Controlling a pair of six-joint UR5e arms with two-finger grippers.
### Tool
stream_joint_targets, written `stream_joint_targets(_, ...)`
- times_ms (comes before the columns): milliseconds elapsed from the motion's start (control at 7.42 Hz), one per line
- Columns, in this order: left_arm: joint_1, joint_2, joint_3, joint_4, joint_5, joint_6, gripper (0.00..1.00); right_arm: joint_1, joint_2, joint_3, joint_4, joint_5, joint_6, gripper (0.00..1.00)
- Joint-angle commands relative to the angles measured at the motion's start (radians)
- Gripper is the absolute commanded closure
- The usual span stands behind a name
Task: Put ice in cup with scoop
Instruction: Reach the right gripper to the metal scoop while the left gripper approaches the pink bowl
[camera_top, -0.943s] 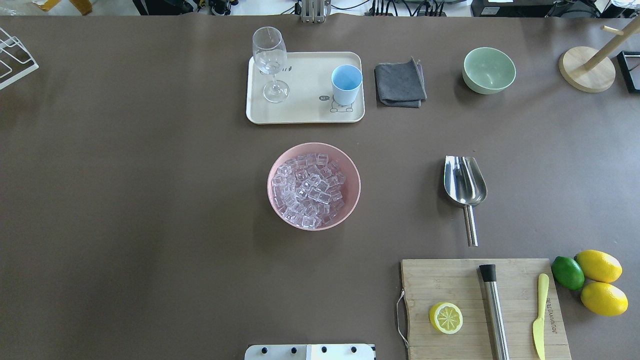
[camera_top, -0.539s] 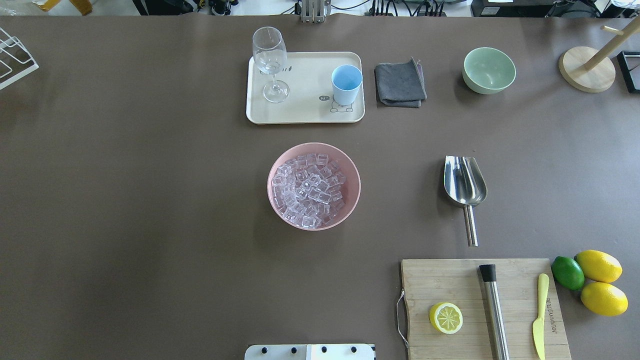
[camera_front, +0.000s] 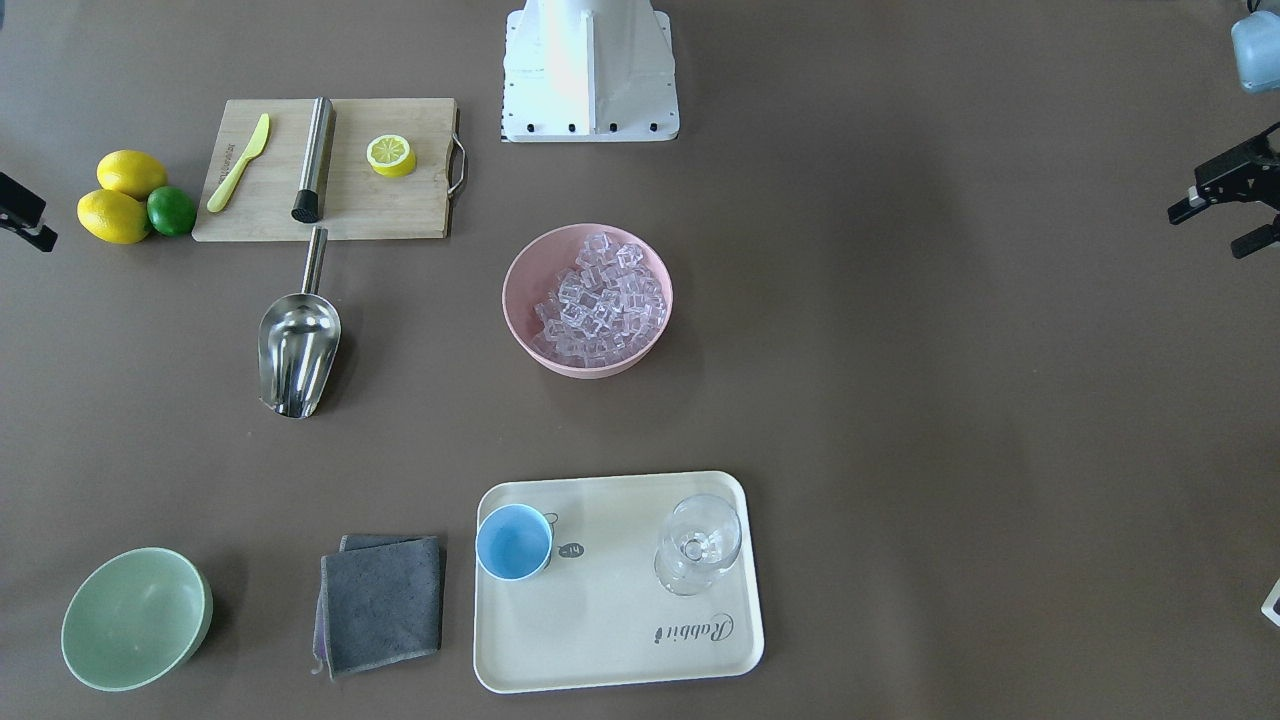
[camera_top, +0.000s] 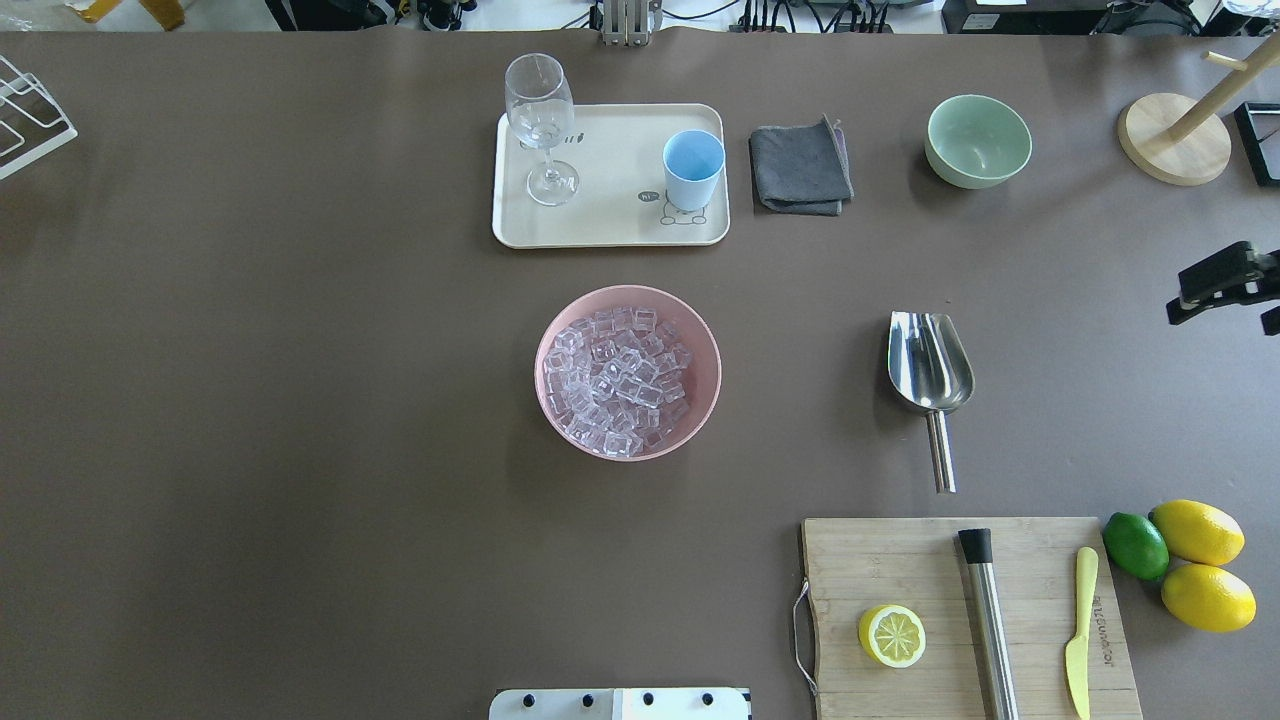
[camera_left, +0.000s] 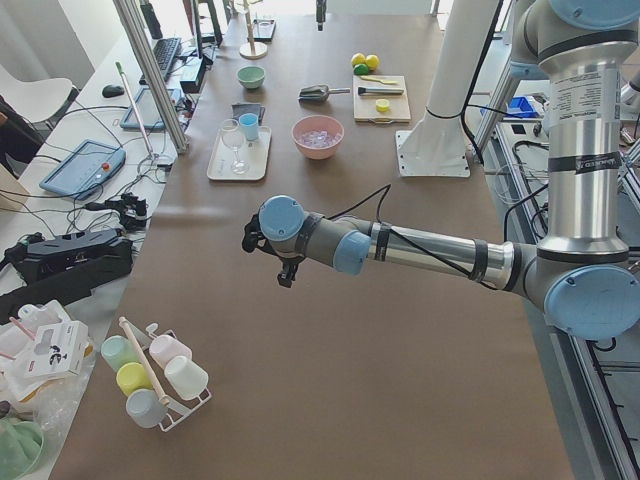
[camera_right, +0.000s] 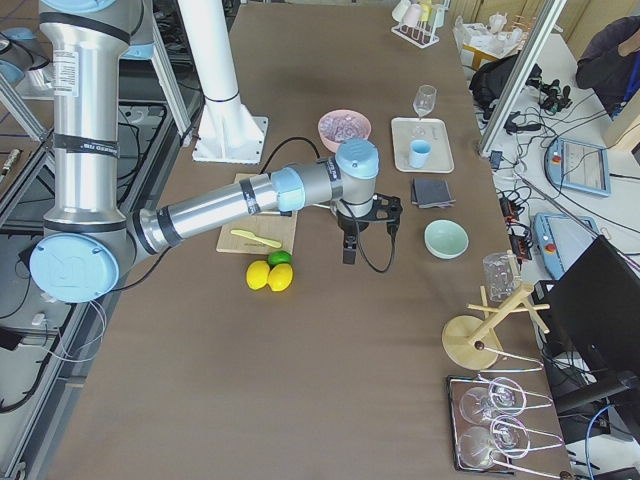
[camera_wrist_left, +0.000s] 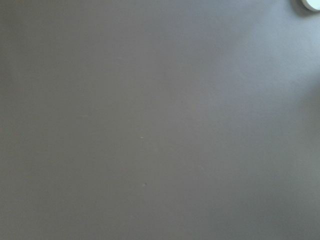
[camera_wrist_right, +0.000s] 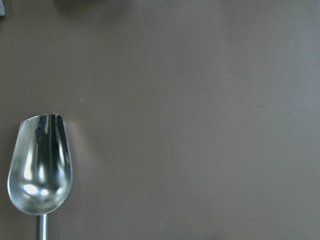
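Seen from overhead, the right gripper (camera_top: 1222, 312) hangs at the 3 o'clock edge of the tabletop (camera_top: 300, 400), holding nothing; its two black fingers look spread wide, though the frame cuts them off. The scoop (camera_top: 930, 375) lies flat on the tabletop toward 9 o'clock from it and well apart, with the handle pointing to 6 o'clock and the trough mouth to 12. Further toward 9 o'clock stands a pink bowl (camera_top: 706, 375) heaped with ice (camera_top: 620, 380). At about 1 o'clock from the bowl, the cup (camera_top: 693, 168) stands upright on the 3 o'clock side of a cream tray (camera_top: 610, 225), with a glass (camera_top: 540, 110) at the tray's other end. The left gripper (camera_front: 1205, 232) shows at the front view's 3 o'clock edge over bare tabletop, fingers apparently apart too, gripping nothing.
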Motion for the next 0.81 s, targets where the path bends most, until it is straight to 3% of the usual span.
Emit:
stream_joint_targets(0, 0.185, -0.072, 0.03, -0.128, -0.018, -0.002, 0.02, -0.304, 0.062, 0.069, 0.021, -0.097, 0.295, 0.05)
stream_joint_targets(269, 0.242, -0.097, 0.062, -0.221, 0.018, -0.007, 0.02, -0.472, 0.102, 0.059, 0.057, -0.223, 0.417, 0.05)
stream_joint_targets(404, 0.276, -0.108, 0.07, -0.239, 0.072, -0.008, 0.02, -0.505, 0.102, 0.018, 0.135, -0.249, 0.46, 0.06)
stream_joint_targets(539, 0.364, -0.13, 0.093, -0.307, 0.148, -0.008, 0.02, -0.522, 0.104, -0.043, 0.215, -0.252, 0.479, 0.16)
stream_joint_targets(673, 0.385, -0.131, 0.092, -0.419, 0.213, -0.019, 0.02, -0.536, 0.107, -0.077, 0.253, -0.255, 0.482, 0.16)
